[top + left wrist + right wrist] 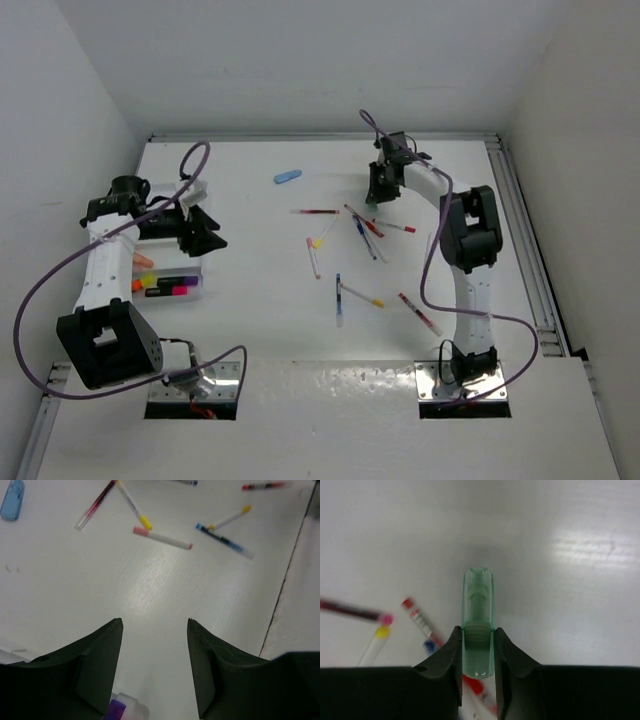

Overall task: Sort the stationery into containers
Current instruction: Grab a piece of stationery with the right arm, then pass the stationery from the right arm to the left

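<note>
The white tray (197, 285) lies at the left, partly under my left arm, and holds orange, yellow, pink and black highlighters (165, 285). My left gripper (205, 232) is open and empty just right of the tray; the left wrist view shows its jaws (155, 622) wide apart over bare table. My right gripper (383, 185) just right of centre is shut on a green highlighter (478, 605), held above the table. A blue highlighter (287, 177) lies at the far centre. Several thin pens (338, 298) lie scattered mid-table, including one pink-capped pen (162, 538).
Two metal base plates (192, 385) (463, 385) sit at the near edge. A rail (525, 240) runs along the table's right side. White walls enclose the table at the left, back and right. Purple cables (60, 270) loop off both arms.
</note>
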### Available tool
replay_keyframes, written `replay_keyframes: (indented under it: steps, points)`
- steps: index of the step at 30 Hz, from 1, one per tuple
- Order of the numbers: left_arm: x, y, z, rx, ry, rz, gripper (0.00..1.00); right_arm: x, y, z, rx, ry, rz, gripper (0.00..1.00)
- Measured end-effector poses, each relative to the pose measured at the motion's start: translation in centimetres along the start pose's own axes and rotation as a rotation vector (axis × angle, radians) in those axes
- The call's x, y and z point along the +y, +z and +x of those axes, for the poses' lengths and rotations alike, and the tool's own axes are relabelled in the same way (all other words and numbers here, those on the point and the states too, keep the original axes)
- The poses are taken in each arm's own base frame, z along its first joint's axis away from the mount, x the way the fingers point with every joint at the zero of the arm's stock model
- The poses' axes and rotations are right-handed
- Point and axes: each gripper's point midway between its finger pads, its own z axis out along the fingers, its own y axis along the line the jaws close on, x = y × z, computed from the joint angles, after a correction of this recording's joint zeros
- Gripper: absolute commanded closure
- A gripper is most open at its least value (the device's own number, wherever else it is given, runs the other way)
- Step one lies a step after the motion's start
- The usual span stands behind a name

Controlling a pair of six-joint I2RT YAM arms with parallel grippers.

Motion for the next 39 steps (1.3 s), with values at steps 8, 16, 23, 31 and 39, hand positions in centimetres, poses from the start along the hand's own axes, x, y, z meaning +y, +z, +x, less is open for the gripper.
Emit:
replay_keyframes:
  steps: [8,16,23,31,39]
  points:
    - [-1.1,-0.9,-7.5,-0.266,-0.120,-0.077,0.42,7.5,-11.8,-2.4,-0.203,-0.067,-0.343,1.00]
    - [-4.2,-0.6,-14.5,-0.452,-0.242,-0.090,0.41,21.2,-22.1,-1.4,-0.351,-0.227,-0.681,1.00]
    - [-2.2,3.4,-14.1,-0.469,-0.597,-0.081,0.46,27.5,-23.7,1.6,-0.297,-0.305,-0.751,1.00]
    - [-1.1,4.1,-14.5,-0.506,-0.759,-0.142,0.59,29.4,-24.2,3.5,-0.296,-0.387,-0.727,1.00]
    - [0.1,4.5,-13.3,-0.508,-0.842,-0.195,0.59,29.6,-24.0,4.4,-0.290,-0.433,-0.700,1.00]
